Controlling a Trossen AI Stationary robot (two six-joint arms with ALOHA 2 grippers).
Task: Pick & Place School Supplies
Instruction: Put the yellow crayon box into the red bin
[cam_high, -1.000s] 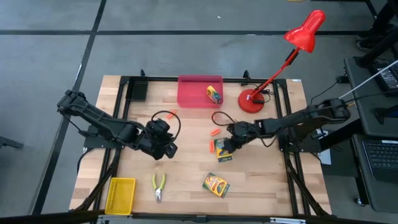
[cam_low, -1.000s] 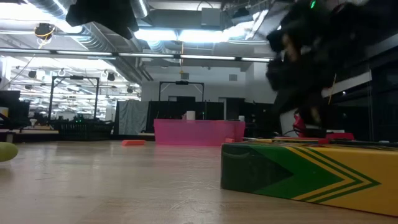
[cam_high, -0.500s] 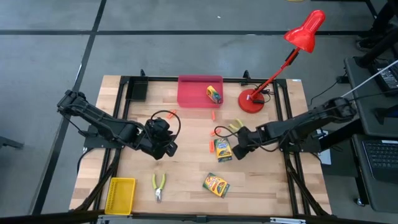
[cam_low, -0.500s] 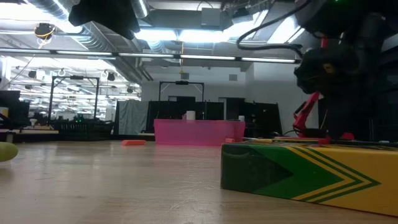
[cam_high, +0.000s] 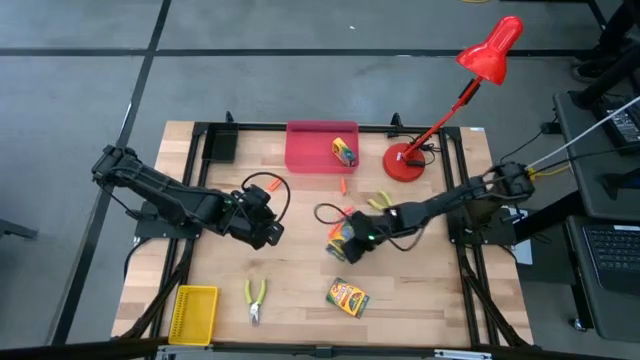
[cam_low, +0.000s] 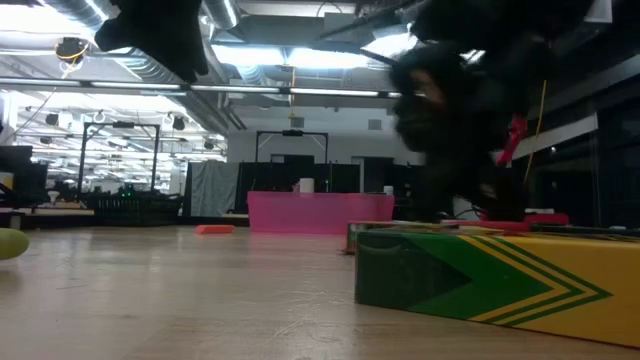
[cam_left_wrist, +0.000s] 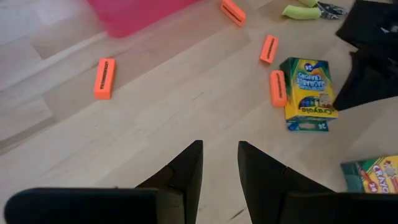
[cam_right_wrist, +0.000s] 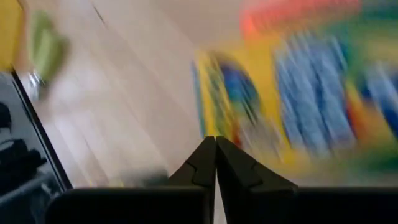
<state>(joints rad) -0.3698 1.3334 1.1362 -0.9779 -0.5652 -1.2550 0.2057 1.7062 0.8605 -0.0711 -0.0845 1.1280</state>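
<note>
A yellow-and-green crayon box (cam_high: 340, 243) (cam_left_wrist: 308, 93) lies flat mid-table, with an orange stick (cam_left_wrist: 277, 87) along its left side. My right gripper (cam_high: 357, 240) (cam_right_wrist: 215, 149) is shut and low at that box's right side. A second crayon box (cam_high: 347, 297) (cam_low: 490, 285) lies flat near the front edge. More orange sticks (cam_left_wrist: 104, 78) (cam_left_wrist: 268, 48) are scattered on the wood. My left gripper (cam_high: 265, 228) (cam_left_wrist: 219, 162) hovers open left of centre, holding nothing. My right gripper has its shut fingertips at the crayon box's right-hand side (cam_left_wrist: 334, 93), coming slanting down from the table's right. The box stays flat on the table. Blur in the wrist view hides the exact place of touch.
A pink bin (cam_high: 312, 150) at the far edge holds another crayon box (cam_high: 345, 152). A red desk lamp (cam_high: 405, 160) stands to its right. Green-handled pliers (cam_high: 254, 300) and a yellow bin (cam_high: 193, 312) sit at the front left. A yellow-green tool (cam_high: 378, 203) lies behind the right gripper.
My right gripper first drew back toward the table's right, then swept quickly toward the left, staying low and shut. The middle crayon box has slid a little to the left along the table, still flat.
</note>
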